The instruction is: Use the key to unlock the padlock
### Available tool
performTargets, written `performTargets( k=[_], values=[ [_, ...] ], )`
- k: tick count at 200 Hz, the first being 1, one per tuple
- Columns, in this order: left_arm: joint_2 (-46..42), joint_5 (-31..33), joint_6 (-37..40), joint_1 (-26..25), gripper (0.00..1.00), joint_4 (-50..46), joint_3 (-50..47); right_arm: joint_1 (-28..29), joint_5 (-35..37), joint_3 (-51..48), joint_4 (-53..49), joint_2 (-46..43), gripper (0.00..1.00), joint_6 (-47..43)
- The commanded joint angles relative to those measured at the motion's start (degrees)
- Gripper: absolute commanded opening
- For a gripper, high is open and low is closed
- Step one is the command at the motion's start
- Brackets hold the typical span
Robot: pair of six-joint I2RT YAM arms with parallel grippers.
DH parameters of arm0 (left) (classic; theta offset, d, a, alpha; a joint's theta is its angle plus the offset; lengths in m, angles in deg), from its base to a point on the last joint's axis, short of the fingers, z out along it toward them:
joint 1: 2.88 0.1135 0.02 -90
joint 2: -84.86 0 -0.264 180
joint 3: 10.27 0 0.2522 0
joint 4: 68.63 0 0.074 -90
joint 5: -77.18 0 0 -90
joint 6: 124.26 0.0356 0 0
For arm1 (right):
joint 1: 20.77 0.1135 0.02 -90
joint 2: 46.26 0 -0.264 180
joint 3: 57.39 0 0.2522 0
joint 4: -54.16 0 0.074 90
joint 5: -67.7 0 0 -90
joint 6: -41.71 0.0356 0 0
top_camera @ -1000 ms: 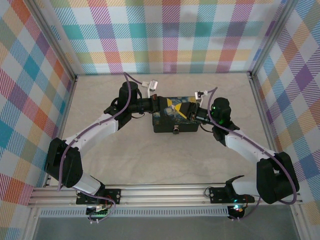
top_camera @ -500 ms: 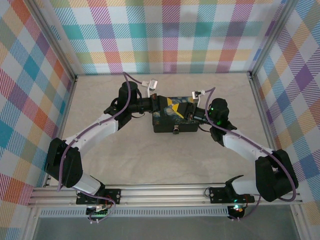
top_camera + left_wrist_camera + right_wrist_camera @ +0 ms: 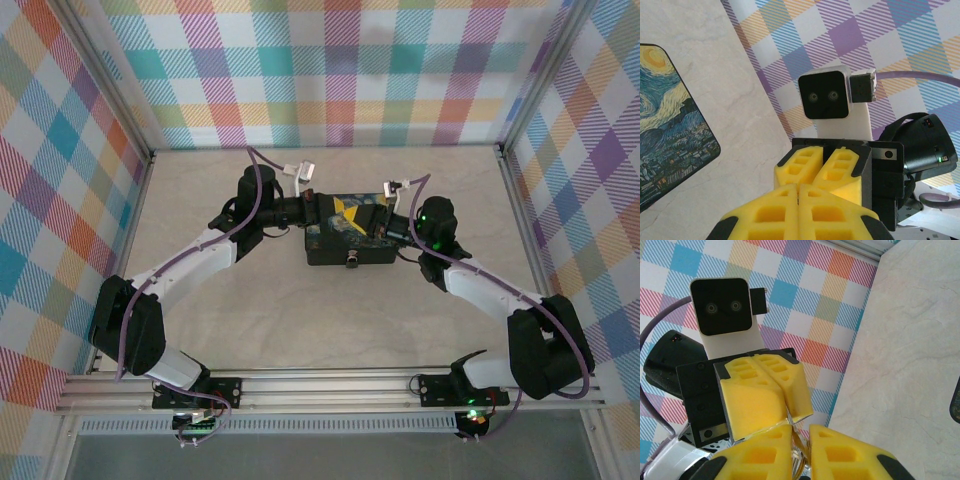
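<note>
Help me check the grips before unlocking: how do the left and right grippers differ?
The left gripper has jaws shut on a thin metal piece that shows at their tips; the right gripper has a narrow slit between its jaws still closing around that piece. The left gripper sits at the box's left end, the right gripper at its right end. Both have yellow pads.

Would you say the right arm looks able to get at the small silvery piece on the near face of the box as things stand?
Probably yes. The right gripper, still closing on the key, sits over the box's lid, and the silvery piece faces bare table with neither arm across it.
</note>
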Motion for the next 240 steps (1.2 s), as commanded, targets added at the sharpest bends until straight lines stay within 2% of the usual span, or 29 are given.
performTargets(
  k=[1, 59, 67, 81, 96, 122, 140, 158, 177, 215, 240],
  values=[
    [-1.1, 0.0, -0.6, -0.3, 0.0, 2.4, -1.0, 0.3, 0.0, -0.3, 3.1, 0.1, 0.12, 0.7],
    [-0.7, 1.2, -0.7, -0.2, 0.0, 1.2, -1.0, 0.2, 0.0, -1.7, 1.5, -0.9, 0.04, -1.4],
    [-0.6, 1.8, -0.7, -0.1, 0.1, 0.6, -1.0, 0.3, 0.1, -1.7, 0.1, -1.5, 0.03, -2.4],
    [-0.2, 2.7, -0.7, 0.1, 0.33, -0.4, -0.9, 0.2, 0.5, -1.8, -3.1, -2.5, 0.02, -4.5],
    [-0.2, 3.4, -0.6, 0.1, 0.46, -1.1, -0.8, 0.2, 0.8, -1.4, -8.2, -3.7, 0.02, -7.6],
    [-0.5, 5.2, 0.1, 0.2, 0.55, -3.8, -0.3, -0.2, 1.2, -1.1, -15.9, -5.5, 0.01, -12.8],
    [-0.6, 7.4, 1.6, 0.1, 0.57, -7.8, 0.5, -0.8, 1.1, -0.7, -20.6, -6.4, 0.01, -15.9],
    [-0.9, 11.5, 3.6, -0.6, 0.59, -13.2, 1.0, -1.8, 0.9, -0.1, -25.3, -6.9, 0.01, -19.0],
    [-1.0, 19.0, 5.5, -3.4, 0.6, -19.5, 1.0, -3.4, 1.3, 1.2, -33.8, -7.1, 0.0, -23.3],
    [1.1, 36.4, 5.1, -12.9, 0.61, -25.3, -1.6, -9.7, 4.3, 2.5, -49.7, -9.2, 0.0, -31.4],
    [6.0, 44.8, 5.2, -19.2, 0.6, -26.6, 0.4, -13.9, 3.9, 2.2, -53.4, -10.6, 0.0, -32.9]
  ],
)
